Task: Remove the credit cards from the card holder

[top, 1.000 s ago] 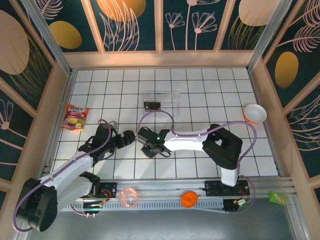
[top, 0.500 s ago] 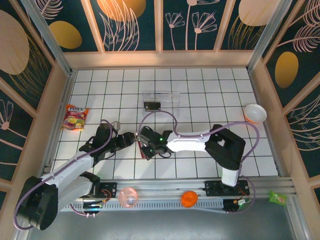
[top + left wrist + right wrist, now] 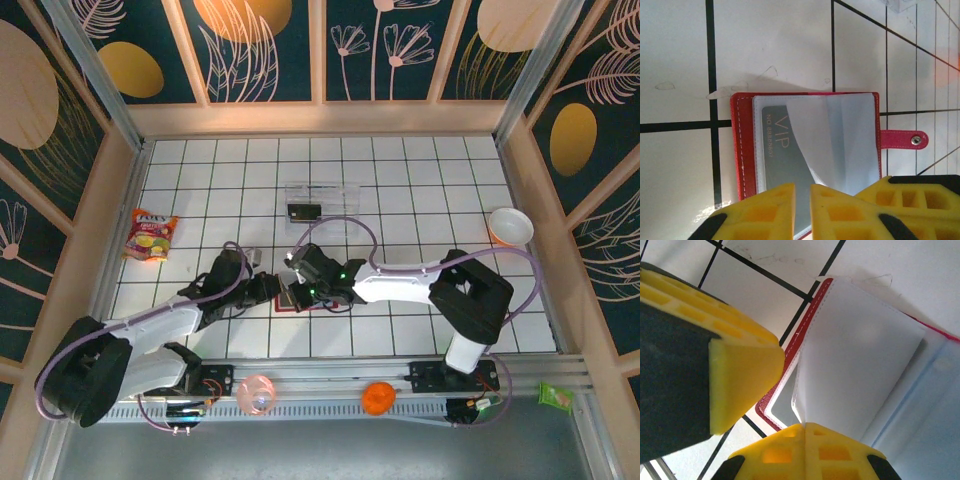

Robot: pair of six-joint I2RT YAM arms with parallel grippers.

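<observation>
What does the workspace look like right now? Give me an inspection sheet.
Surface: white gridded table, faint scuffs.
Job's things: red card holder open flat, VIP card in its pocket; dark card in clear tray.
Clutter: snack packet, white bowl, pink ball, orange ball.
Claws: left claw nearly shut over the holder's edge; right claw nearly shut on a sleeve.
Cables: purple cables loop along both arms.
Surroundings: floral panel walls.

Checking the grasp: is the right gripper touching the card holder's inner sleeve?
Touching. In the right wrist view, the right gripper's fingers meet at the card holder's sleeve corner.
</observation>
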